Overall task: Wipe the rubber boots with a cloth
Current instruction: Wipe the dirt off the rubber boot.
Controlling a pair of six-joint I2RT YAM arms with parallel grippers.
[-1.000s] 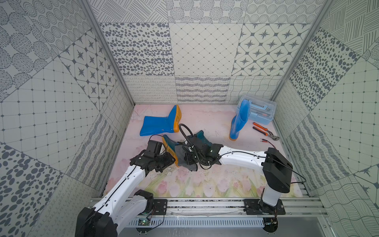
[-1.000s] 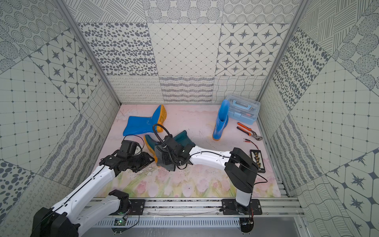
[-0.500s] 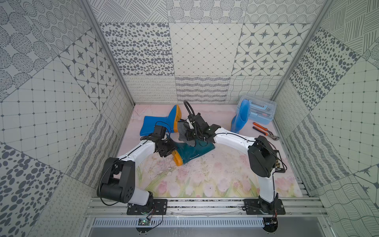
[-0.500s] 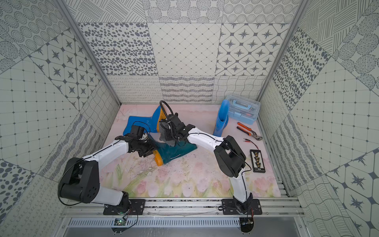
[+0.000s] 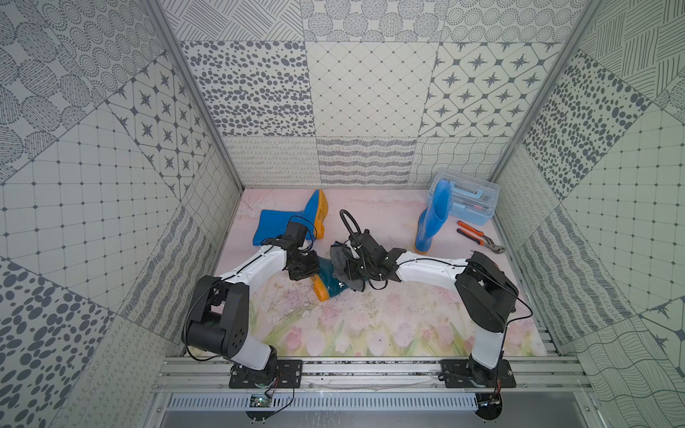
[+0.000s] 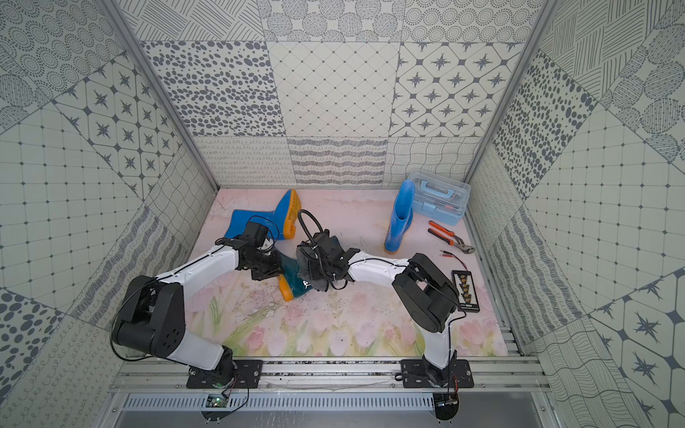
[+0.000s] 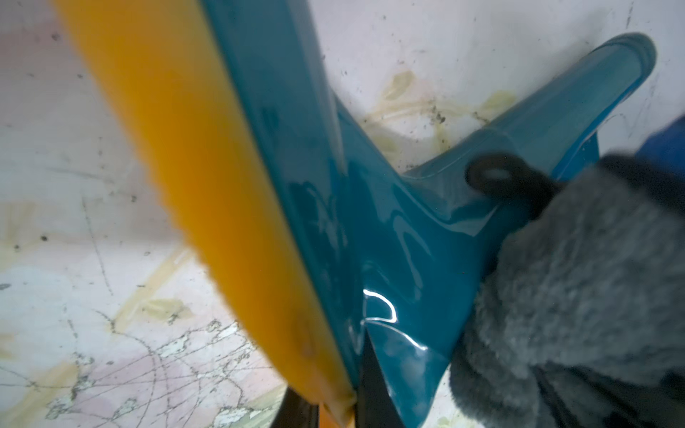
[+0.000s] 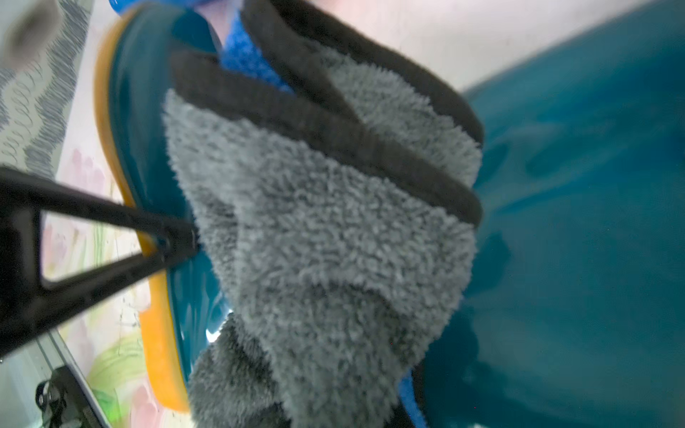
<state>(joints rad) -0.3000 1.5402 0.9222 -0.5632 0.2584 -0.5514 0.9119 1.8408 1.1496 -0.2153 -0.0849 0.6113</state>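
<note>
Fingers (image 7: pixel 369 389) of the left gripper (image 5: pixel 307 273) are shut tight on one end of the teal boot (image 7: pixel 370 222), pinching its orange sole (image 7: pixel 207 192) between them. In the right wrist view one of those black fingers (image 8: pixel 92 207) meets the boot at the sole's edge. The right gripper (image 5: pixel 350 275) has its fingers buried in the cloth (image 8: pixel 326 241). They cannot be seen, but the jaws are drawn narrow on a bunch of the fabric. The grey pile hangs in folds with its dark edging (image 8: pixel 333 137) across them, and a strip of the blue reverse (image 8: pixel 244 59) shows behind. The cloth is pressed against the boot's glossy side where foot meets shaft.

In both top views the teal boot lies on its side in the middle of the table (image 5: pixel 370 333), just left of centre. Its sole faces near-left and its shaft is under the cloth and the right gripper. The two arms reach in from the near rail and meet over it.

A blue boot (image 5: pixel 276 226) lies on its side at the far left, just beyond the left wrist. A second blue boot (image 5: pixel 432 218) stands upright at the far right, touching a clear blue toolbox (image 5: pixel 472 203). Orange-handled pliers (image 5: pixel 478 237) lie near that box, and in a top view a small black board (image 6: pixel 465 291) lies at the right edge.
</note>
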